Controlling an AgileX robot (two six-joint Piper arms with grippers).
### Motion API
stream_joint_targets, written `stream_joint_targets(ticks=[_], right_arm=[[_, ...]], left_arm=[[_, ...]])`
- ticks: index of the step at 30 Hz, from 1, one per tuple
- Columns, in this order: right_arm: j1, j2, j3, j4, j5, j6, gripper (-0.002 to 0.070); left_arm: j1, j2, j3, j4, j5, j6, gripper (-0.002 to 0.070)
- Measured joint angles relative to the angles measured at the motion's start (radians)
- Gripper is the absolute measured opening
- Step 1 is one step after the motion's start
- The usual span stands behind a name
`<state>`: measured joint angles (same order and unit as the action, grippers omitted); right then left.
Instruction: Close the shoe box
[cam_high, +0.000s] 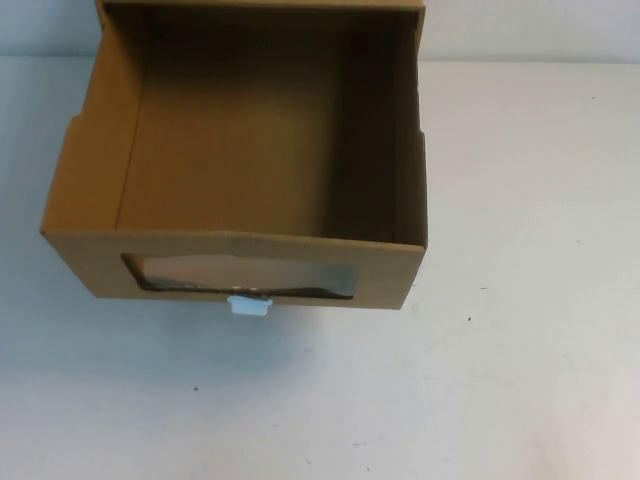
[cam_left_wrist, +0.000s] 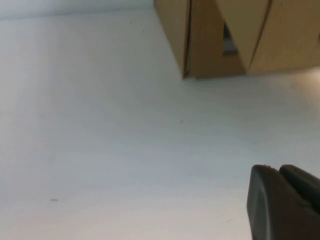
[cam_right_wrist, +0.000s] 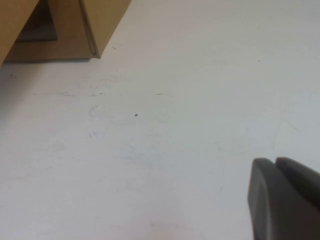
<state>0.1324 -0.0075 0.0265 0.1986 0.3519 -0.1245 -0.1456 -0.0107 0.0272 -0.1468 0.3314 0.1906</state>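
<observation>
High view: one shoe box (cam_high: 240, 200) (drawer open); left end effector (cam_left_wrist: 282, 202), right end effector (cam_right_wrist: 282, 200) off it.

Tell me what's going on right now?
Left end effector and right end effector low over the table, short of the box. Shoe box drawer pulled open, untouched. Nothing in the way.

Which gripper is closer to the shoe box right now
Cannot tell. The left gripper and right gripper each hover over bare table, apart from the shoe box, with a box corner far off in each wrist view.
</observation>
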Motion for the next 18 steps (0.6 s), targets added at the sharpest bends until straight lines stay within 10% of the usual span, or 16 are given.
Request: stream_joint_targets(ticks=[9,18], right_arm=[[0.000,0.000,0.000,0.000,0.000,0.000,-0.0013],[0.000,0.000,0.000,0.000,0.000,0.000,-0.0013]], left_arm=[[0.000,0.000,0.000,-0.453,-0.161,-0.113,-0.0003],[0.000,0.039,-0.061,-0.532,-0.152,-0.117,-0.0003]])
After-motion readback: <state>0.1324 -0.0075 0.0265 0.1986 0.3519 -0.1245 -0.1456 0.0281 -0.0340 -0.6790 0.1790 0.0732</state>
